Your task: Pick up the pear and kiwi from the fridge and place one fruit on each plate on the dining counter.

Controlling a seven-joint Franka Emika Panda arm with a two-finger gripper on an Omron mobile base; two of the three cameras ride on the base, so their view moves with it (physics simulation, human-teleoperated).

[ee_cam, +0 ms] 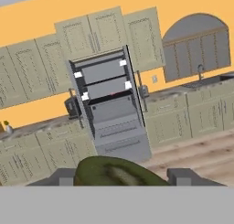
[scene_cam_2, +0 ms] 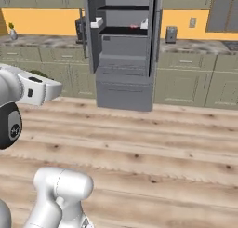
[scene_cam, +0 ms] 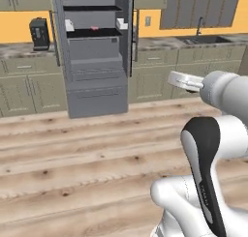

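Wooden floor is stretching far ahead of me toward the fridge (scene_cam: 94,52), which is standing open against the far wall. My hand (ee_cam: 121,175) is gripping a green-brown fruit (ee_cam: 116,173) between its fingertips; I cannot tell whether it is the pear or the kiwi.

A kitchen: an open fridge (scene_cam: 94,52) stands at upper centre among grey-green cabinets (scene_cam: 29,86), with a sink (scene_cam: 203,39) at upper right, orange wall and wood-plank floor (scene_cam: 72,163).
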